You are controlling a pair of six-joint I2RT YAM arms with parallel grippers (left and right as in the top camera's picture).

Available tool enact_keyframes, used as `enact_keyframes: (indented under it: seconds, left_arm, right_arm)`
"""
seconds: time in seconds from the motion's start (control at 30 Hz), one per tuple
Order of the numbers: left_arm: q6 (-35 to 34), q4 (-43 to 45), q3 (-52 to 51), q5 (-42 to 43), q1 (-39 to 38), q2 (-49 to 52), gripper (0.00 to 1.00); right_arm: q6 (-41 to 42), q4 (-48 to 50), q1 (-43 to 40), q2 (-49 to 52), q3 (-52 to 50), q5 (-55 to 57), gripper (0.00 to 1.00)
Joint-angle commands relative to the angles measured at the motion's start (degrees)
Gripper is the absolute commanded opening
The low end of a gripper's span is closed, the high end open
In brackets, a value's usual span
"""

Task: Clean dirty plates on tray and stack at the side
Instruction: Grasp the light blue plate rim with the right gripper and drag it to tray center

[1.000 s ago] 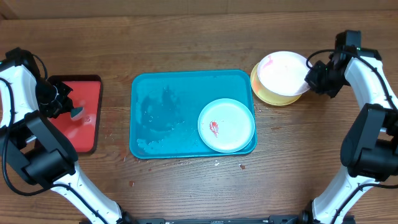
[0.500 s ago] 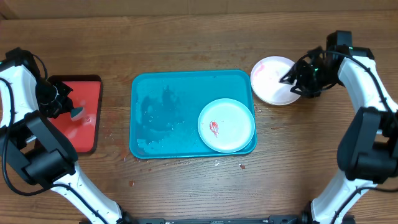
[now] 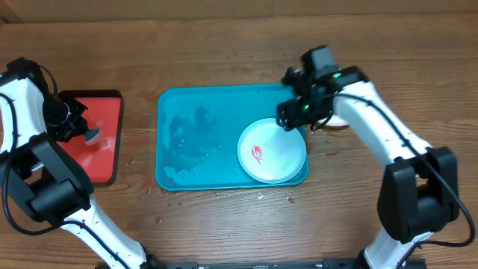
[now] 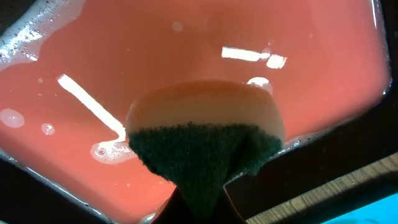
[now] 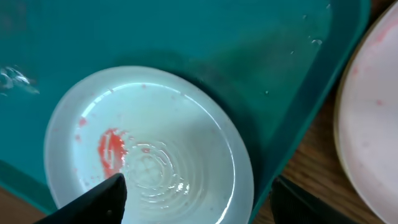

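A pale round plate (image 3: 272, 151) with a red-orange smear lies in the right part of the turquoise tray (image 3: 194, 112). My right gripper (image 3: 295, 116) hovers over that plate's upper right edge. In the right wrist view its dark fingers (image 5: 102, 199) stand wide apart, open, with the plate (image 5: 161, 137) below them and the tray (image 5: 217, 37) beyond. A whitish plate (image 5: 373, 112) sits off the tray at the side, mostly hidden by the arm in the overhead view. My left gripper (image 3: 82, 128) is shut on a yellow and green sponge (image 4: 205, 130).
A smaller red tray (image 3: 104, 112) with a dark rim lies at the far left, wet and foamy (image 4: 186, 50) under the sponge. Water film covers the turquoise tray's left half. Small drops (image 3: 261, 196) dot the wood in front of it.
My right arm swung left from the side plates to above the plate on the tray. Its jaws opened and left the white plate at the side. The left arm has not moved.
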Motion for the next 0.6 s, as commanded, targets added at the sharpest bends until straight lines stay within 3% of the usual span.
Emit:
enact_keyframes:
  seconds: [0.0,0.2,0.43,0.57]
  left_arm:
    - [1.2,-0.2,-0.3,0.6,-0.2,-1.0,0.04]
    - [1.2,-0.2,-0.3,0.7,-0.2,-1.0,0.04]
    - [1.2,-0.4,-0.3,0.6,-0.8,-1.0,0.04]
    - [1.9,-0.4,-0.3,0.6,-1.7,-1.0,0.04]
  right_arm:
    - [-0.6,1.6,2.1,0.0,-2.8,9.4,0.75]
    - [0.3,3.8,2.3,0.1,-5.2,11.0,0.68]
    - [0.4,4.5,2.3,2.0,-5.2,10.0,0.67]
    - [2.2,4.4,2.4,4.9,-5.2,9.4,0.60]
